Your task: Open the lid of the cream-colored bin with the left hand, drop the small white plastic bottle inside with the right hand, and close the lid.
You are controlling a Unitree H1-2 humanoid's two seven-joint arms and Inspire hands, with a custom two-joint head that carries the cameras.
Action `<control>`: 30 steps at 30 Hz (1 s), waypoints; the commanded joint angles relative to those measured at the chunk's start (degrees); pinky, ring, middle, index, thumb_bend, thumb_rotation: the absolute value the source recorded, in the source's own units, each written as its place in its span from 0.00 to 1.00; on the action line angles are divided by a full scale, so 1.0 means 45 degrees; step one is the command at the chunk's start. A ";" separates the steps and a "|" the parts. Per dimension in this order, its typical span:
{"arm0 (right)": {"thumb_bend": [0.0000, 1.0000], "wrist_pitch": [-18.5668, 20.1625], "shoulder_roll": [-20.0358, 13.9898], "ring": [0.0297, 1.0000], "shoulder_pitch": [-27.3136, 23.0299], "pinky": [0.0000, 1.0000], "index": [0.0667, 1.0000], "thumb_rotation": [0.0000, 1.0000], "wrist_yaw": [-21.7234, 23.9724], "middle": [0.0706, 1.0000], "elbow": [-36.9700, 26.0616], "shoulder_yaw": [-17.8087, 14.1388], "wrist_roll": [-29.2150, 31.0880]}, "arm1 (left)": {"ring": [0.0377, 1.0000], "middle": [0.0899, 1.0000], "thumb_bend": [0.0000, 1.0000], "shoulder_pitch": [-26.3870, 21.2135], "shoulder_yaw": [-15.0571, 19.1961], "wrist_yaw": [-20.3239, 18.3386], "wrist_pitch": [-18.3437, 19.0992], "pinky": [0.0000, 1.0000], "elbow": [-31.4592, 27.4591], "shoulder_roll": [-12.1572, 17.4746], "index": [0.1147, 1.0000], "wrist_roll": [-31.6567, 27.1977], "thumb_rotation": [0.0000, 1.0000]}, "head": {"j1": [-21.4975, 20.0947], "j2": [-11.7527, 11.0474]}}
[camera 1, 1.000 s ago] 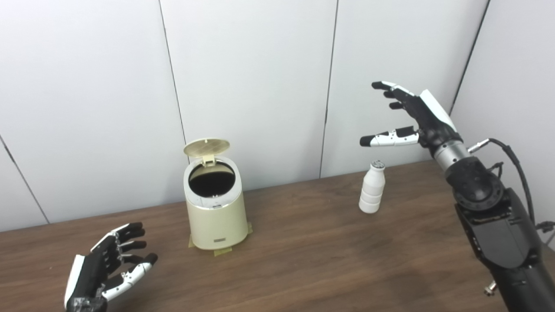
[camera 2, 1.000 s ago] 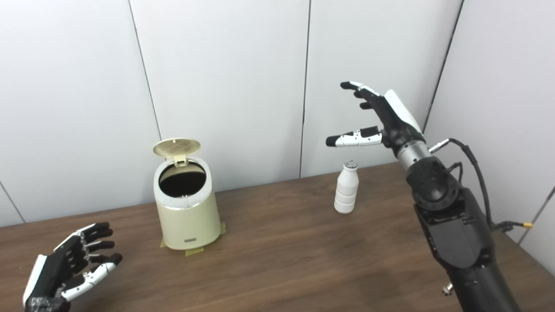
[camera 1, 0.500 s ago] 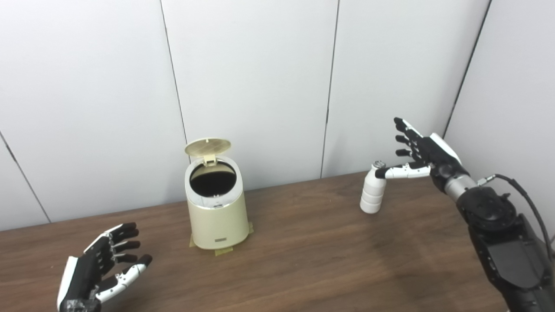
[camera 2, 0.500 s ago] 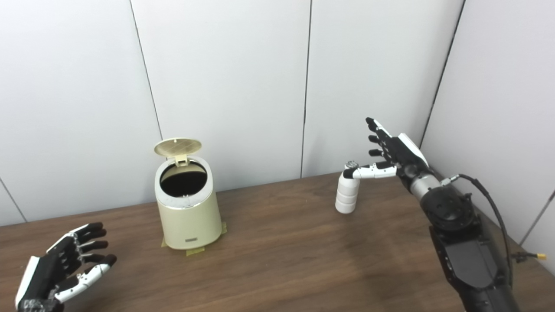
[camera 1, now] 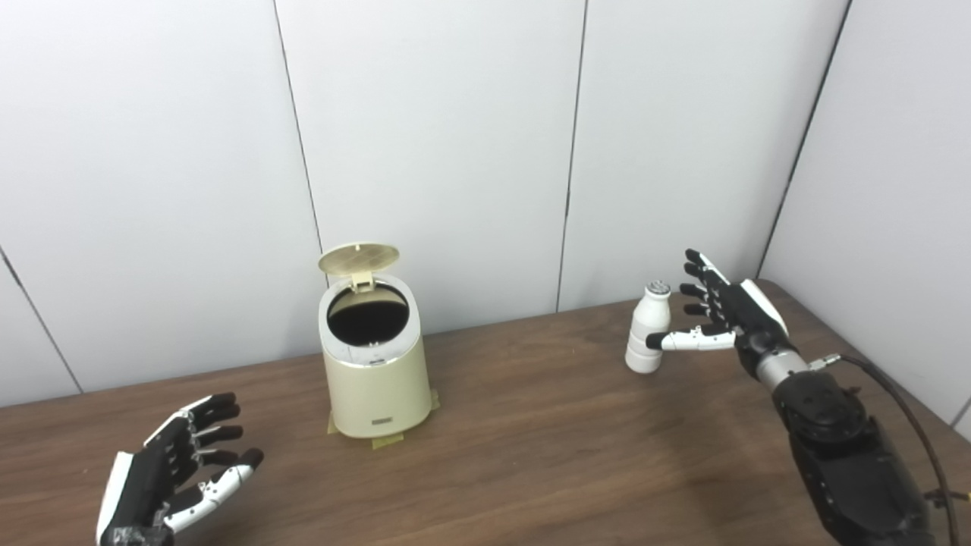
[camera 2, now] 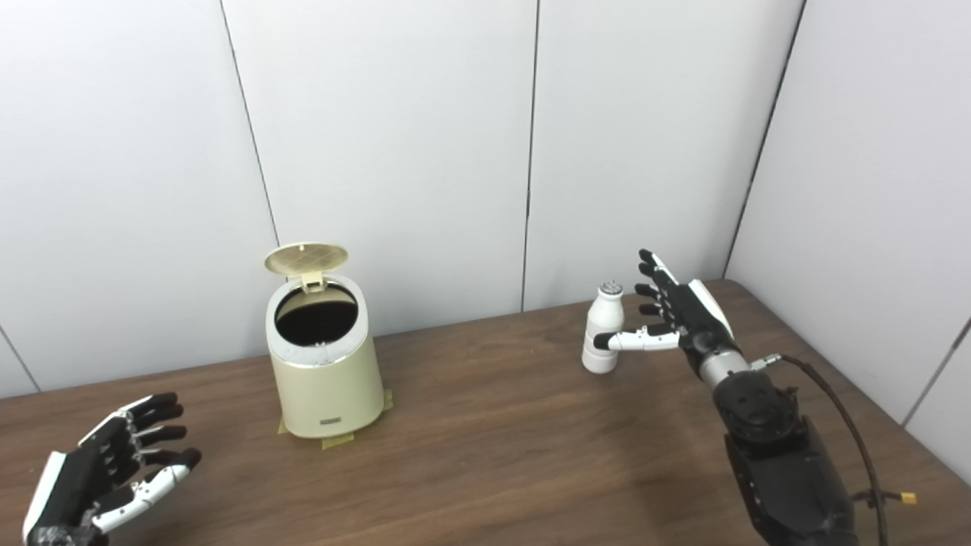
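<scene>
The lid (camera 1: 359,258) is standing up, so the bin (camera 1: 375,379) is waiting. The right hand (camera 1: 721,315), fingers spread and empty, is reaching beside the bottle (camera 1: 647,337) near the tabletop's back edge. The left hand (camera 1: 171,478) is resting open, holding nothing, near the front edge.

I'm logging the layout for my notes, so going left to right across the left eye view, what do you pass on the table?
Left hand, open → cream-colored bin with its lid up → small white plastic bottle → right hand, open beside the bottle.
</scene>
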 commanded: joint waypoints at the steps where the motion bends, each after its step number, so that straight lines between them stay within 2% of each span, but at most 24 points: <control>1: 0.86 -0.0789 -0.0159 0.89 -0.0425 0.84 0.96 0.17 -0.0490 0.96 0.0096 -0.0176 0.0009 | 0.69 0.74 0.58 -0.0451 0.0059 -0.0055 -0.0161 0.59 -0.0432 0.0209 0.74 -0.0191 0.00 | 0.0003 0.0019; 5: 0.85 -0.1072 0.0160 0.87 -0.0503 0.83 0.93 0.11 -0.0823 0.93 0.0612 -0.0245 0.0183 | 0.70 0.74 0.58 -0.0430 0.0056 -0.0099 -0.0122 0.61 -0.0476 0.0212 0.74 -0.0229 0.00 | 0.0045 0.0032; 17: 0.82 -0.1219 0.0601 0.80 -0.0850 0.75 0.83 0.06 -0.1779 0.82 0.1724 -0.0026 -0.0099 | 0.67 0.72 0.60 -0.0402 0.0053 -0.0173 0.0034 0.59 -0.0659 0.0195 0.73 -0.0127 0.00 | 0.0072 0.0168; 26: 0.82 -0.1544 0.0818 0.71 -0.1112 0.65 0.80 0.03 -0.2173 0.79 0.2281 0.0163 -0.0144 | 0.69 0.73 0.61 -0.0381 0.0016 -0.0229 0.0165 0.61 -0.0747 0.0215 0.73 -0.0077 0.00 | 0.0098 0.0235; 30: 0.81 -0.1723 0.0887 0.71 -0.1222 0.62 0.79 0.01 -0.2285 0.79 0.2429 0.0304 -0.0184 | 0.68 0.73 0.61 -0.0380 -0.0019 -0.0222 0.0183 0.61 -0.0766 0.0224 0.73 0.0017 0.00 | 0.0110 0.0253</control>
